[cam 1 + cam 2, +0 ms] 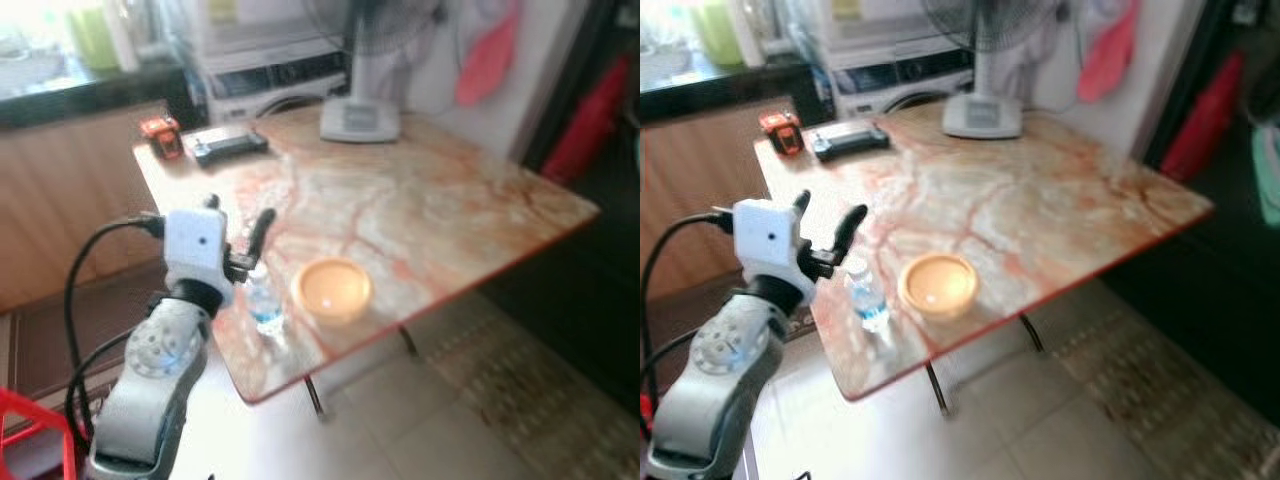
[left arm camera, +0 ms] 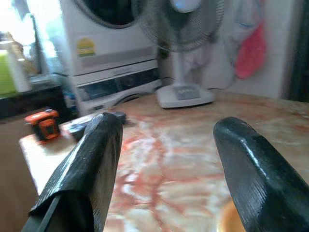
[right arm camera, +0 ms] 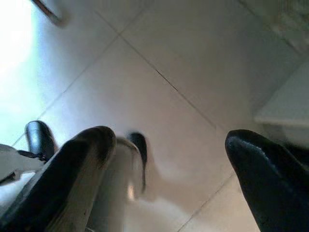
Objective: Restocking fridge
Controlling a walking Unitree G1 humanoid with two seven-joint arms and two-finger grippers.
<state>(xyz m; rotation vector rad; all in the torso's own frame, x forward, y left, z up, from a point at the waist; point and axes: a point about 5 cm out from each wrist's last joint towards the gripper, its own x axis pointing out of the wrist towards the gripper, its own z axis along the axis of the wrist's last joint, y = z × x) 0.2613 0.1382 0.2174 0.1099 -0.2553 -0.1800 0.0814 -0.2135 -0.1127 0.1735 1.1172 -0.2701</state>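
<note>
Marble worktop (image 1: 420, 200) carries a water bottle (image 1: 265, 305) beside the spread left hand (image 1: 238, 228); right hand (image 3: 169, 159), spread, faces floor tiles (image 3: 193, 58)

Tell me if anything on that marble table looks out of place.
The small water bottle stands right at the table's near edge, beside the orange bowl, where a nudge might tip it off. The open left tool hovers above it.

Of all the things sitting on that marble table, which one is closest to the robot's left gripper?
The small water bottle at the table's near edge, right by the open left gripper. The orange bowl sits beside it; the fan base stands at the far edge.
</note>
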